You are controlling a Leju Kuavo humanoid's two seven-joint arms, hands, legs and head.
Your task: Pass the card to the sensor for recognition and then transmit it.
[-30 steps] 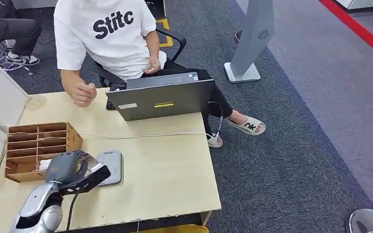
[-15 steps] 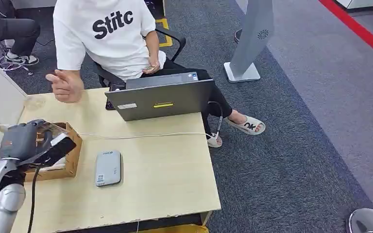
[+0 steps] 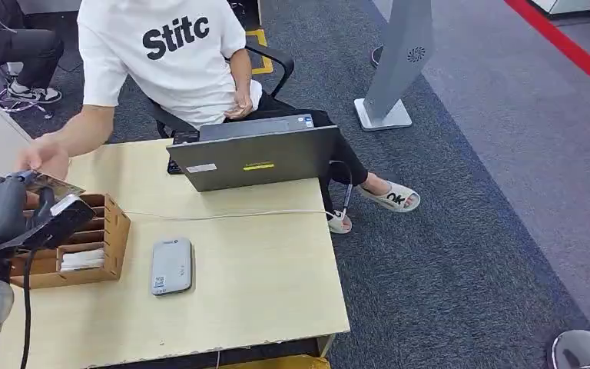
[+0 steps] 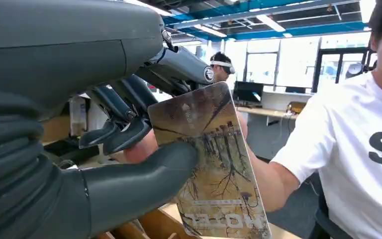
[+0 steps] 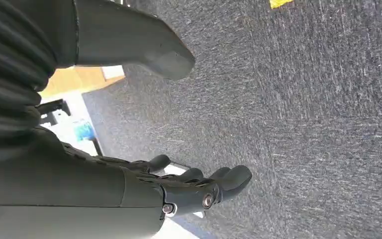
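The left hand (image 3: 0,211) is raised above the table's (image 3: 261,269) left edge, over the wooden rack (image 3: 84,246), and pinches the card (image 4: 211,164) between the thick thumb, pressed on the card's printed face, and the darker fingers (image 4: 124,127) curled behind it. Most of the card juts clear beyond the thumb. In the head view the card (image 3: 50,184) shows at the top of the hand, and the person's hand (image 3: 42,157) reaches across the table's far left corner and meets the card's far edge; in the wrist view the person's fingers lie behind the card, touching it. The sensor (image 3: 172,265), a flat grey pad, lies on the table just right of the rack, apart from hand and card. A laptop (image 3: 253,157) stands along the far edge, with a white cable (image 3: 223,215) running across the table before it; the table's near right part is bare wood. The right hand (image 5: 194,186) hangs over grey carpet, fingers loosely spread, holding nothing.
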